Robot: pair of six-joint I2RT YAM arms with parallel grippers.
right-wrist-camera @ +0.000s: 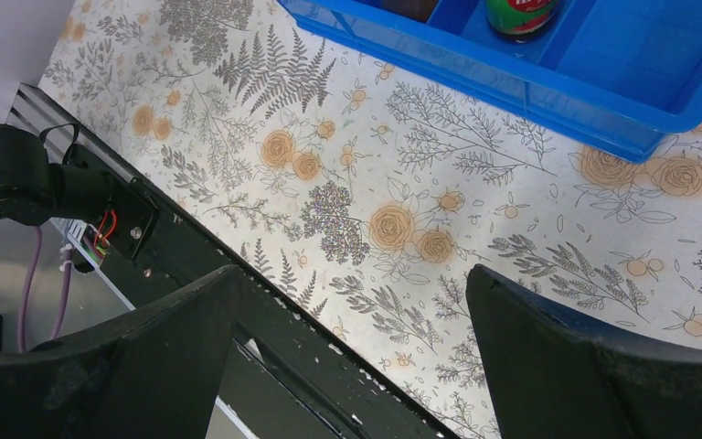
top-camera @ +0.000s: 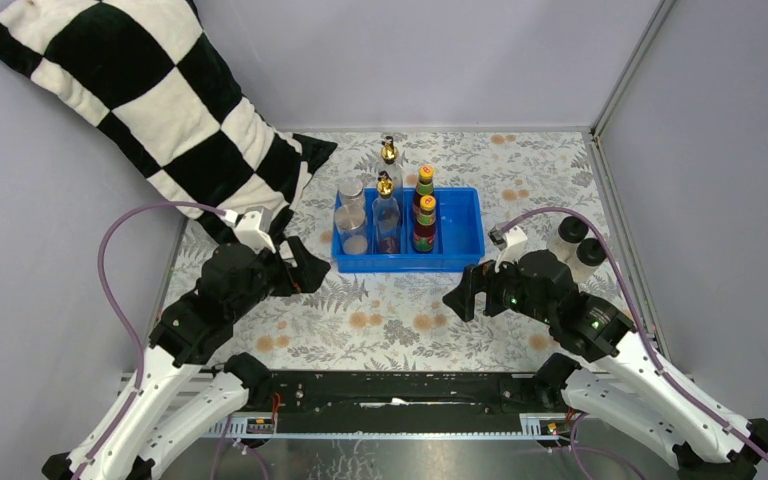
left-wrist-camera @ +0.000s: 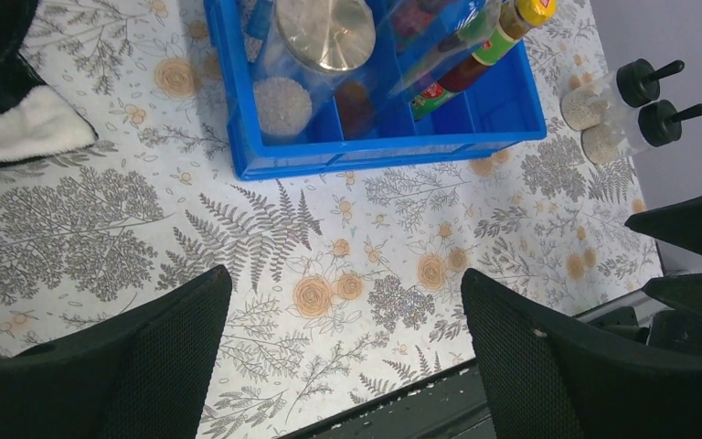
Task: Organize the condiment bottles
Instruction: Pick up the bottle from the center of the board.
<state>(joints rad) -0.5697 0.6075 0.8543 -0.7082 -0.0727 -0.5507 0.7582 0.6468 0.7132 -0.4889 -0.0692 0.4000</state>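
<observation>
Top view: you have two silver-lidded jars (top-camera: pixel 353 228), a gold-spouted bottle (top-camera: pixel 387 218) and two orange-capped bottles (top-camera: pixel 424 225) standing in the blue tray (top-camera: pixel 465 262). A second gold-spouted bottle (top-camera: pixel 390 165) stands at its far rim (inside or behind, you cannot tell). Two black-capped shakers (top-camera: pixel 567 237) stand on the table (top-camera: pixel 410 320), not yet trayed, near the right gripper (top-camera: pixel 468 288) but to its right, away from its fingertips. The left gripper (top-camera: pixel 305 270) sits by the tray's near left corner

Left wrist: fingers (left-wrist-camera: pixel 146 366) spread, nothing between; shakers well apart, far right

Right wrist: fingers (right-wrist-camera: pixel 594 366) spread, empty; tray wall ahead, shakers out of view
</observation>
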